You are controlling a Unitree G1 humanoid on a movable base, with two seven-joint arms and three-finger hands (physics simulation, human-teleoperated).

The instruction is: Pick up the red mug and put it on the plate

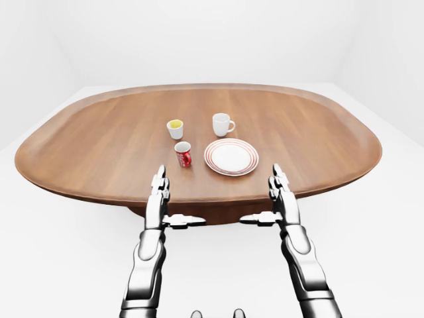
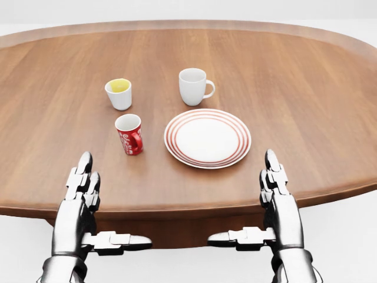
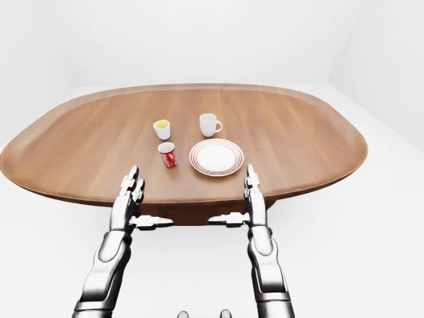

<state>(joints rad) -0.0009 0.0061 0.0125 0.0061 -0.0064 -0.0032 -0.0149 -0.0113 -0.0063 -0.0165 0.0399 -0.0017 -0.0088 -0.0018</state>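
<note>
Red mug [image 2: 129, 134] stands left of plate [image 2: 207, 138] — apparently apart; both robot hands spread, empty.

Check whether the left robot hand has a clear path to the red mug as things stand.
Probably yes. The left robot hand is open at the near table edge, and only bare wooden table lies between it and the red mug with white lettering. The red-ringed white plate sits off to the mug's right.

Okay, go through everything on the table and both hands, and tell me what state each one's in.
red mug: upright, on the table, not held
plate: bare, beside the red mug
white mug: upright, looks empty
small white cup: upright, yellow inside
left hand: open, holds nothing
right hand: open, holds nothing
</note>
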